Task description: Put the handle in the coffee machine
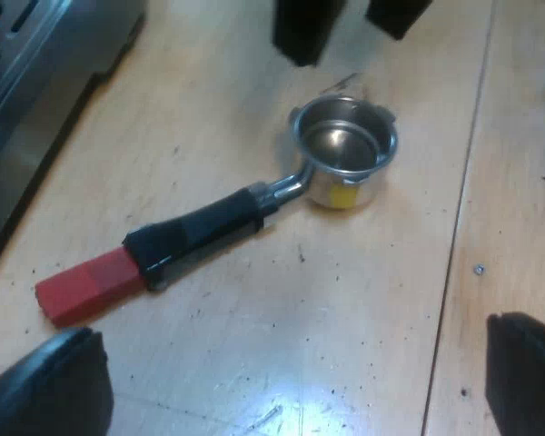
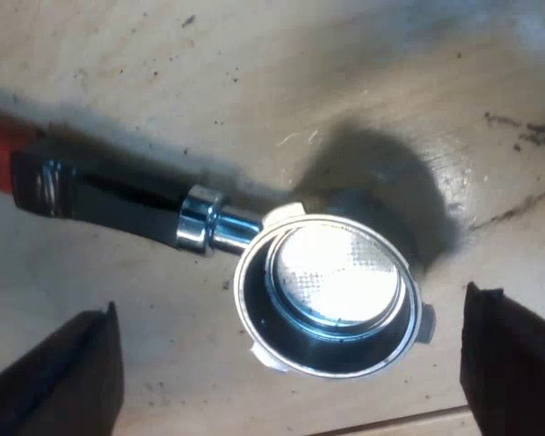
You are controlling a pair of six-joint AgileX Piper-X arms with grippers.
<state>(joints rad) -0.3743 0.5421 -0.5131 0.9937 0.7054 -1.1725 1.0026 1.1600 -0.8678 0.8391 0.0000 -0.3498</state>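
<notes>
Though both spread wide, left tool (image 1: 286, 381) and right tool (image 2: 286, 363) above loose holder (image 1: 245, 209) on table (image 1: 345, 318), machine (image 1: 36, 64) nearby.

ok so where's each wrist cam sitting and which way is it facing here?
Left wrist view: on the left arm, looking down at the table and the whole holder lying loose by the machine; own body: left gripper, open.
Right wrist view: on the right arm, looking straight down, close over the holder's metal cup; own body: right gripper, open, either side of the cup.
Shared: the holder on the table.
</notes>
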